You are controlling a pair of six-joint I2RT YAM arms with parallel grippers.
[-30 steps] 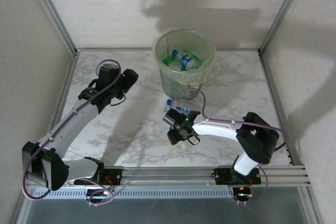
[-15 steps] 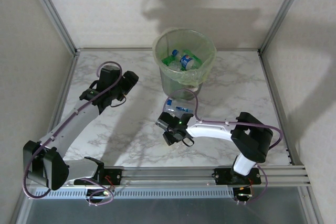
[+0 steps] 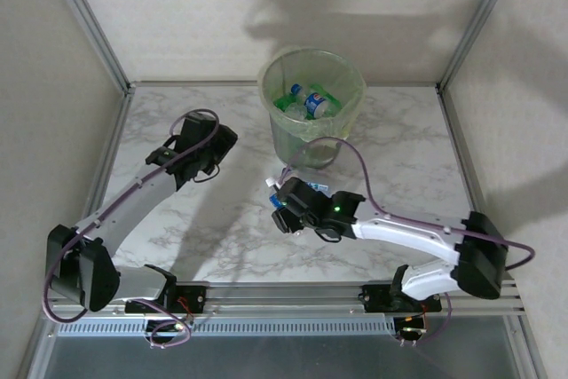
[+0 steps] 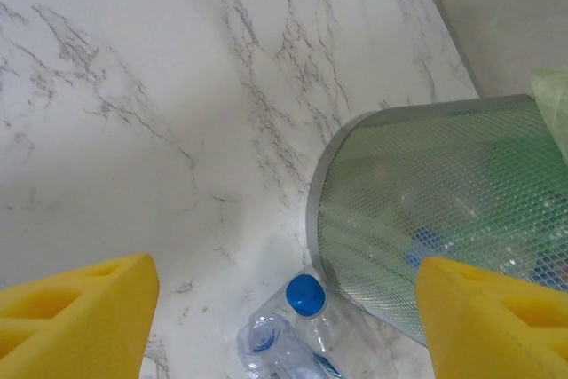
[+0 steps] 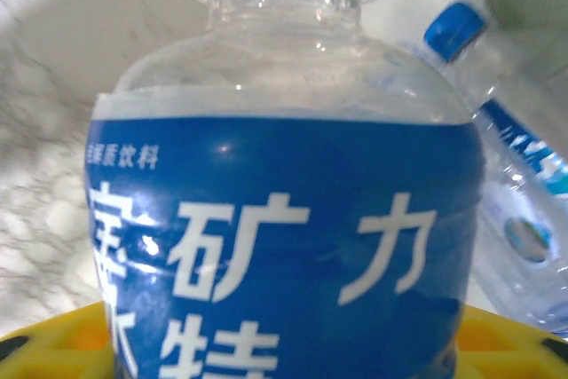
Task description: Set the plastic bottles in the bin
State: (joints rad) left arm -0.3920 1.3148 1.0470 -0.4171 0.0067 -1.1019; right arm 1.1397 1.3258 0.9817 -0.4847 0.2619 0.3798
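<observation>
The right gripper (image 3: pixel 286 206) clamps a blue-labelled bottle (image 5: pixel 284 246) on the near side of the bin (image 3: pixel 306 141), its long axis across the fingers. The left gripper (image 4: pixel 284 290) gapes wide, empty.

The top external camera sits high above and behind the two arm bases, looking down and forward across the whole marble table (image 3: pixel 231 210) to the bin (image 3: pixel 353 104) at its far side. The left wrist camera looks down past its own yellow fingers (image 4: pixel 75 308) from some height, taking in bare tabletop, the bin's mesh wall and a blue-capped bottle (image 4: pixel 306 308) at its foot (a patch the overhead view shares). The right wrist camera sits very close to a blue-labelled bottle (image 5: pixel 284 246), with a second bottle (image 5: pixel 501 175) at the right edge
</observation>
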